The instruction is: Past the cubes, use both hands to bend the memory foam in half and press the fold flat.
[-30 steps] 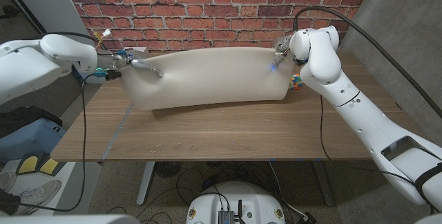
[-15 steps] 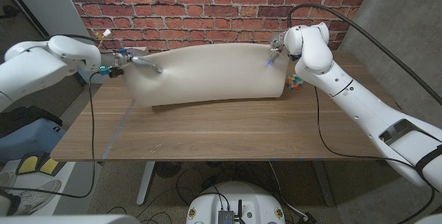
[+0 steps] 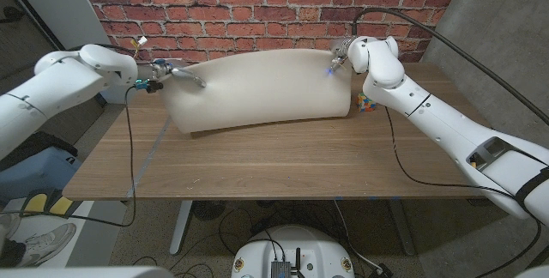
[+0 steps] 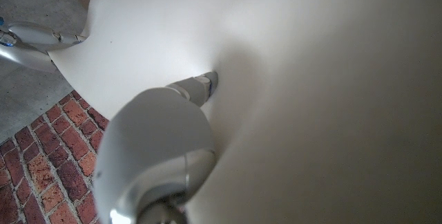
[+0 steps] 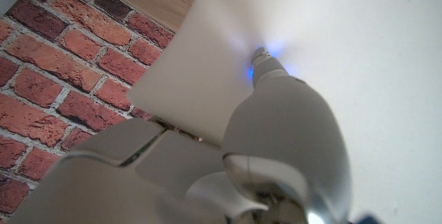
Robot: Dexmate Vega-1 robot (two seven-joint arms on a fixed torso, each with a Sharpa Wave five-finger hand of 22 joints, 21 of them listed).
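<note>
This looks like a robot test room or lab, not a home. A plain wooden table [image 3: 257, 162] on metal legs stands against a bare red brick wall [image 3: 257, 8]. Under the table, loose black cables [image 3: 257, 218] trail over a grey concrete floor [image 3: 129, 244]. Left of the table stands a grey panel [image 3: 60, 3], and below it lies what may be a bag [image 3: 39, 171], though it is too dim to tell.

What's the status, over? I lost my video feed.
Left hand and right hand each grip an upper corner of the memory foam. Foam raised on edge, not folded. Colourful cube beside its right end.
</note>
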